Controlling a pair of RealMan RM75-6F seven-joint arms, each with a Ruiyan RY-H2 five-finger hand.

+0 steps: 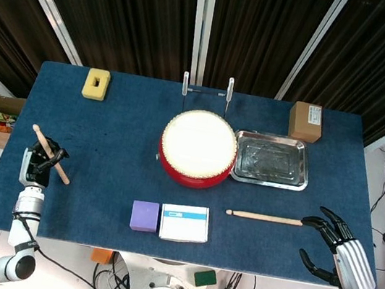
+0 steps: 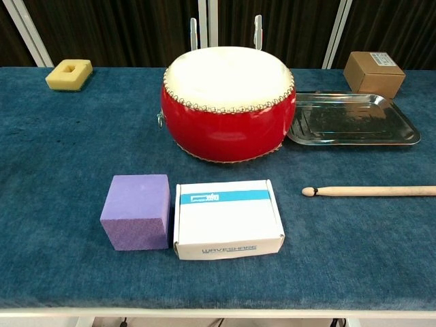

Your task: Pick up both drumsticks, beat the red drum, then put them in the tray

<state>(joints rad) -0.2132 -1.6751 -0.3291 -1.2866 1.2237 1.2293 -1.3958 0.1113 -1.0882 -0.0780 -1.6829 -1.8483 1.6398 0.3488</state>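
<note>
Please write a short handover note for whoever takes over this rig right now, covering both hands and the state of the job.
Left hand: holds one drumstick at the table's left edge, seen only in the head view.
Right hand: open, holding nothing, fingers spread just beyond the butt end of the second drumstick.
Second drumstick: lies flat on the blue table, in front of the tray, tip pointing toward the white box.
Red drum: at table centre, tray empty beside it.
Done: one stick picked up.
Left: grasp the second stick, beat the drum, place both sticks in the tray.
</note>
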